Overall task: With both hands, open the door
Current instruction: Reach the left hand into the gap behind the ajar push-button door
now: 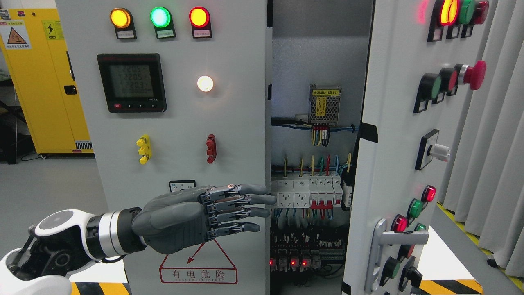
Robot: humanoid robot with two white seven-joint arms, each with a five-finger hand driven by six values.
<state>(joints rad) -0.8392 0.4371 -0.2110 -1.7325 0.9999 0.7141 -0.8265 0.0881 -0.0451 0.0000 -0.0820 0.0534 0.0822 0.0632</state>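
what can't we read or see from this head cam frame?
- Right hand: not in the head view at all.
- Left hand: whether its fingertips touch the left door edge can't be told from this angle.
- Meter display: digits washed out.
- Labels under the indicator lamps: too small.
- Right door: swung open, its face seen obliquely; its handle partly covers buttons.
- Cabinet interior: bottom cut off by the frame edge.

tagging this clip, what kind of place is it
Likely an industrial electrical or training room: a grey control cabinet with indicator lamps, breakers behind its open right door, and a yellow safety cabinet.
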